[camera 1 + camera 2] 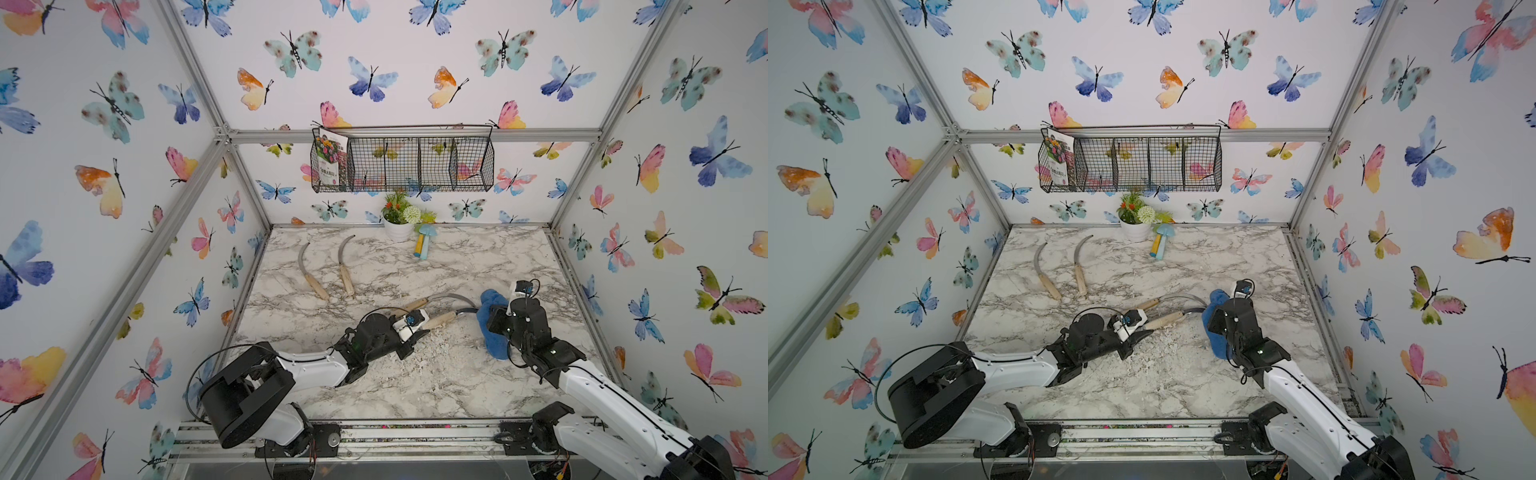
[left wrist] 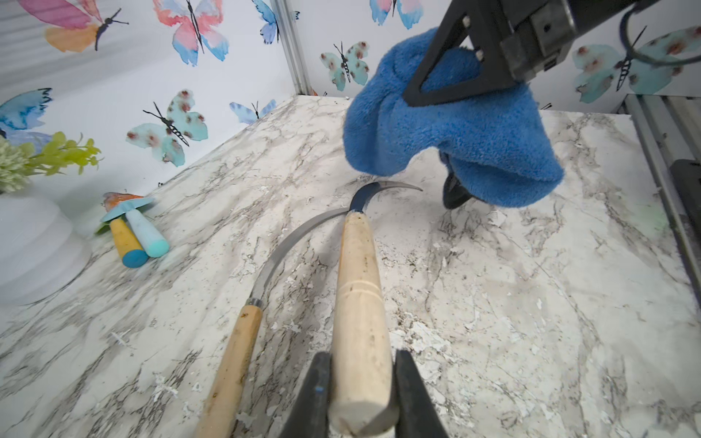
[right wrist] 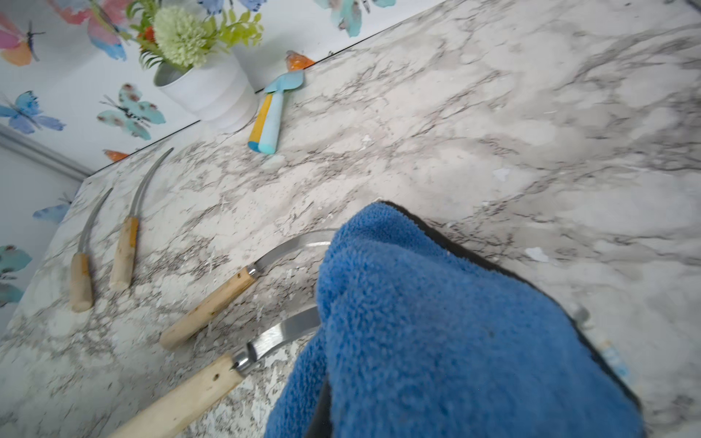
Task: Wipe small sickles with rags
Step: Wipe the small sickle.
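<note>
I judge the wiping to be under way. My left jaws are clamped on the pale wooden handle of one sickle [image 2: 360,322]. My right jaws are closed on the blue rag [image 2: 455,140], which hangs bunched over that sickle's blade end.

A second sickle [image 2: 231,360] lies just beside it on the bench [image 1: 415,386], its blade crossing at the neck of mine.

The next move, as I see it, calls for bringing the rag down onto the blade and drawing it along the curve toward the tip. My left side has to keep the handle steady, and the cloth should stay clear of the neighbour's blade.

The left wrist view shows the blade tip bare below the cloth's edge. The right wrist view hides that tip under the rag, so I cannot say for sure whether cloth and metal touch.

Only the top views and the right wrist view show a third sickle [image 1: 318,288] and a fourth sickle [image 1: 347,284]. They lie side by side at the far left of the bench, well apart from this work.
</note>
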### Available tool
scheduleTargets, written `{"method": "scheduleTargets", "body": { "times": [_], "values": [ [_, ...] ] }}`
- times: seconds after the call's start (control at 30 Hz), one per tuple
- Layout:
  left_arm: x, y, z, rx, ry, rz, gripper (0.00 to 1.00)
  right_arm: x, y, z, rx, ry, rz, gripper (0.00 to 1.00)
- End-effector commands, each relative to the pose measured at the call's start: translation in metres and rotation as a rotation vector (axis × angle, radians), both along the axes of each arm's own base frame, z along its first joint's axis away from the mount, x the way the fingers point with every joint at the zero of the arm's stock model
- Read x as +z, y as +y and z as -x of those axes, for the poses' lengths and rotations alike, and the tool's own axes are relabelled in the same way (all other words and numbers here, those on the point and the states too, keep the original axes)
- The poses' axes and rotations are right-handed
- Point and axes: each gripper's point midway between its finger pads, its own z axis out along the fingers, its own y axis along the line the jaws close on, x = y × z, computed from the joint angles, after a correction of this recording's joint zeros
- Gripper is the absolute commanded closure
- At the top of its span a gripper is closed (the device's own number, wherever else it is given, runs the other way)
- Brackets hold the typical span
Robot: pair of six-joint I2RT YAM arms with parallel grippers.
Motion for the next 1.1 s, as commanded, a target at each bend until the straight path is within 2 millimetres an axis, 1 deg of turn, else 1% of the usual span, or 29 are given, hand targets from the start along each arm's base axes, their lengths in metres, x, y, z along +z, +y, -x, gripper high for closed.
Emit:
{"method": "scheduleTargets", "body": {
  "times": [0.0, 0.07, 0.1, 0.17, 0.3, 0.37, 0.47, 0.53, 0.67, 0.83, 0.93, 1.07],
  "values": [
    [0.016, 0.005, 0.003, 0.012, -0.095, 0.037, 1.0, -0.012, -0.041, -0.001, -0.153, 0.076, 0.091, 0.98],
    [0.016, 0.007, 0.006, 0.012, -0.12, 0.032, 1.0, -0.027, -0.059, -0.006, -0.205, 0.127, 0.102, 0.98],
    [0.015, 0.007, 0.006, 0.019, -0.131, 0.024, 1.0, -0.032, -0.063, -0.009, -0.212, 0.148, 0.093, 0.98],
    [0.011, 0.007, 0.006, 0.039, -0.16, -0.011, 1.0, -0.041, -0.06, -0.016, -0.186, 0.171, 0.088, 0.98],
    [-0.001, 0.0, 0.01, 0.051, -0.209, -0.094, 1.0, -0.058, -0.053, -0.028, -0.155, 0.237, 0.105, 0.98],
    [-0.004, -0.002, 0.009, 0.055, -0.21, -0.115, 1.0, -0.068, -0.044, -0.033, -0.11, 0.288, 0.1, 0.98],
    [-0.002, -0.001, 0.008, 0.063, -0.218, -0.11, 1.0, -0.079, -0.036, -0.037, -0.069, 0.331, 0.092, 0.98],
    [-0.001, -0.001, 0.012, 0.048, -0.221, -0.101, 1.0, -0.081, -0.028, -0.039, -0.037, 0.334, 0.07, 0.98],
    [0.001, -0.001, 0.016, 0.03, -0.226, -0.09, 1.0, -0.08, -0.007, -0.046, 0.06, 0.312, 0.002, 0.98],
    [0.002, -0.001, 0.019, 0.018, -0.229, -0.082, 1.0, -0.08, 0.007, -0.051, 0.119, 0.307, -0.04, 0.98],
    [0.004, 0.0, 0.019, 0.017, -0.232, -0.074, 1.0, -0.074, 0.021, -0.053, 0.183, 0.284, -0.077, 0.98],
    [0.005, 0.0, 0.021, 0.012, -0.234, -0.069, 1.0, -0.059, 0.053, -0.052, 0.294, 0.243, -0.096, 0.98]
  ]
}}
